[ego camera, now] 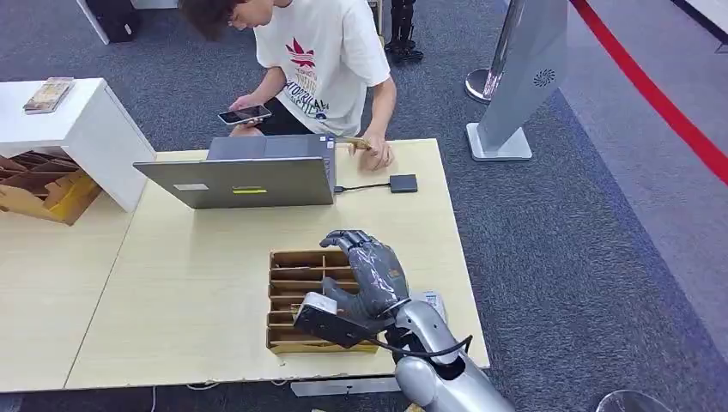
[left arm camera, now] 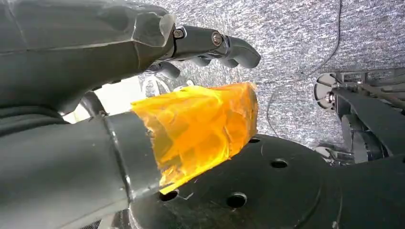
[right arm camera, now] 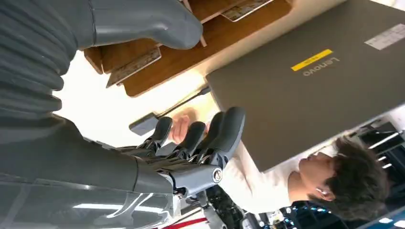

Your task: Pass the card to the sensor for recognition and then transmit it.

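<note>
Hovering over the wooden card rack [ego camera: 302, 296] near the table's [ego camera: 189, 292] front edge, right hand [ego camera: 371, 273] empty, fingers loosely spread. Cards [right arm camera: 133, 67] lying in the rack slots. Sensor [ego camera: 403, 183] by the far edge; card already dealt with and released. Left hand [left arm camera: 143, 71] hanging empty, slightly curled.

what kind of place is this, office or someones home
Most likely an office or demo hall, not a home: grey carpet throughout, a stanchion base beside a freestanding display stand, and a light wooden table with a laptop and a slotted card tray.
</note>
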Action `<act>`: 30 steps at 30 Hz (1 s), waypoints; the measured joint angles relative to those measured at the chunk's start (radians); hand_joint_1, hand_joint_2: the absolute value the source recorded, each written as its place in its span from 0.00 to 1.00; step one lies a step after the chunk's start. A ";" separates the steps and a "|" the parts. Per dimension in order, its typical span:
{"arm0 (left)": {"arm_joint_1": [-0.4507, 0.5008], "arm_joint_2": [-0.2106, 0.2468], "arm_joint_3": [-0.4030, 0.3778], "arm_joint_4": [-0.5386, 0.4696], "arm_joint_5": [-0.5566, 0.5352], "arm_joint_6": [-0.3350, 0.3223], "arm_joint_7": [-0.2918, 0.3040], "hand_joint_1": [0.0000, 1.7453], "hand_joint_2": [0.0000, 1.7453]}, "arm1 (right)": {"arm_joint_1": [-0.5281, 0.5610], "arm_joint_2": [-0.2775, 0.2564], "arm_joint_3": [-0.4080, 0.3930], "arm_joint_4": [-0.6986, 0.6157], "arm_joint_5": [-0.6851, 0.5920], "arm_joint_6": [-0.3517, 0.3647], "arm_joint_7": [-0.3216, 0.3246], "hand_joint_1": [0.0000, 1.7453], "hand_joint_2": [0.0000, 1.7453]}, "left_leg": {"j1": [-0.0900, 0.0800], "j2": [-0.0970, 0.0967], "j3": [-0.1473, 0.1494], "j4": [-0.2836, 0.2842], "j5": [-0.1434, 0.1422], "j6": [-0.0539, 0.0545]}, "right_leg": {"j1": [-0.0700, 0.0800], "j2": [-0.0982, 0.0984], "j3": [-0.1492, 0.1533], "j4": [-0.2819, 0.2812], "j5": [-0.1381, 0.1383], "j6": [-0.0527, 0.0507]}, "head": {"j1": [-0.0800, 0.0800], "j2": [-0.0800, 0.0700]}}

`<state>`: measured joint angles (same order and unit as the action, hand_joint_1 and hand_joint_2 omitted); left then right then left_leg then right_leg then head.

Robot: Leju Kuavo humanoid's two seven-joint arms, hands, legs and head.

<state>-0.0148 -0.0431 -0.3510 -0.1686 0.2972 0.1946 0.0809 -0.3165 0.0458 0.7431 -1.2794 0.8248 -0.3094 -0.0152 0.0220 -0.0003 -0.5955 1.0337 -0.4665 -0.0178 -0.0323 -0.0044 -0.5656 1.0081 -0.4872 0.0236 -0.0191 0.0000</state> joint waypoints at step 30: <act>0.000 0.000 0.000 0.000 -0.004 -0.006 0.009 0.00 0.00 | -0.008 -0.023 -0.050 0.079 0.073 -0.003 0.043 0.44 1.00 | 0.000 0.000 0.000 0.000 0.000 0.000 | 0.000 0.000 0.000 0.000 0.000 0.000 | 0.000 0.000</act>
<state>-0.0145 -0.0431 -0.3513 -0.1686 0.2930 0.1884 0.0900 -0.3241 0.0229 0.6928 -1.2009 0.8980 -0.3128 0.0282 0.0220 -0.0003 -0.5955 1.0338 -0.4665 -0.0178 -0.0323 -0.0043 -0.5657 1.0081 -0.4872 0.0236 -0.0195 0.0000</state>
